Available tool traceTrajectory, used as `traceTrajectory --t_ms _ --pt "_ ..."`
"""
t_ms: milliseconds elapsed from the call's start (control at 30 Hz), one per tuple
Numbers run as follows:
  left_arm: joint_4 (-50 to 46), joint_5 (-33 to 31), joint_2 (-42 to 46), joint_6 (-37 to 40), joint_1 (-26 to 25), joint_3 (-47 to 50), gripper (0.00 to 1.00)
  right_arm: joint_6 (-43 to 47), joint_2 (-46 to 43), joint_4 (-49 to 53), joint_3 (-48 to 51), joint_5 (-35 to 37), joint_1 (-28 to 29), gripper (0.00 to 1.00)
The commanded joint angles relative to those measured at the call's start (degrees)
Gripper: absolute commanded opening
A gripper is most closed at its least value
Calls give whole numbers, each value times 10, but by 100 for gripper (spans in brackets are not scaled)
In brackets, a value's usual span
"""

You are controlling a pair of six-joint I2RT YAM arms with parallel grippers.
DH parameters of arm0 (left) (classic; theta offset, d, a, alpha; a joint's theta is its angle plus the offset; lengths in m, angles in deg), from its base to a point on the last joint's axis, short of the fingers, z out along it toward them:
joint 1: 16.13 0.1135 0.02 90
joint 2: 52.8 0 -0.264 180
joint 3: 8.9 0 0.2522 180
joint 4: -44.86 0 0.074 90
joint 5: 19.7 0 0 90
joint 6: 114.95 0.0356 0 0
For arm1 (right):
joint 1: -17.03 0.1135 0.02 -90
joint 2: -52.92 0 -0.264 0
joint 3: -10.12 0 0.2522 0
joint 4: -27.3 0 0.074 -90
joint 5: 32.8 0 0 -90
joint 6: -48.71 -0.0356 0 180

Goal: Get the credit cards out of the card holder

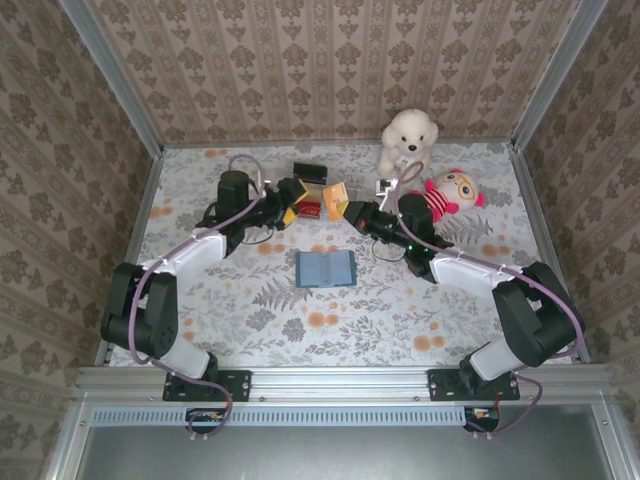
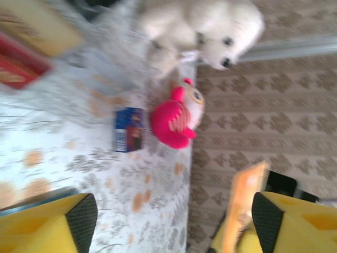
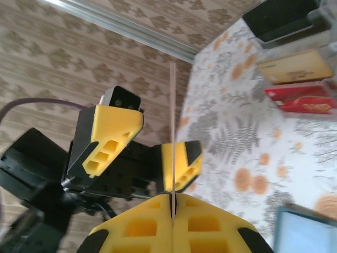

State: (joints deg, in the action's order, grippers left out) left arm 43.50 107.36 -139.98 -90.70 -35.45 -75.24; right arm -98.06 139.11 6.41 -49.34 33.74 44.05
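Pinching a thin orange rectangular card (image 2: 245, 203) between its closed yellow fingers, the right gripper (image 3: 172, 199) holds it above the floral-patterned table (image 1: 400, 320). In the right wrist view the card shows edge-on, as a fine line rising from the seam where the two fingers meet.

The left gripper (image 2: 171, 216) faces it from the other side with its jaws spread wide. The orange card stands beyond those fingertips, with a gap between.

Three more cards are in a short row just beyond the two grippers: a red card (image 3: 303, 98), a tan card (image 3: 295, 66) next to it, and a dark card (image 3: 279, 16) at the far end.

The blue-grey card holder (image 1: 326, 268) lies open on the table, nearer the arm bases than the grippers and apart from all the cards. Neither gripper touches it.

Farther back, a white plush dog (image 1: 408, 138) sits by the rear edge. A pink-and-red doll (image 1: 452, 192) lies close to the right arm. A small blue box (image 2: 129, 129) stands just beside the doll.
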Motion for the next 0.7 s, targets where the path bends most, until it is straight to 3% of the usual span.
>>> traceTrajectory --t_ms 0,200,300,467,667 --pt "-123 -34 35 91 33 21 87 214 -5 178 -74 27 6 0" --pt "-236 -82 72 191 91 40 100 422 60 286 -175 10 11 0" --pt "-289 -109 87 235 115 48 100 528 121 364 -258 -18 11 0" --pt "-281 -59 95 243 173 93 100 663 220 459 -380 -22 12 0" --pt "-273 -40 92 247 190 95 100 788 290 483 -457 -25 11 0"
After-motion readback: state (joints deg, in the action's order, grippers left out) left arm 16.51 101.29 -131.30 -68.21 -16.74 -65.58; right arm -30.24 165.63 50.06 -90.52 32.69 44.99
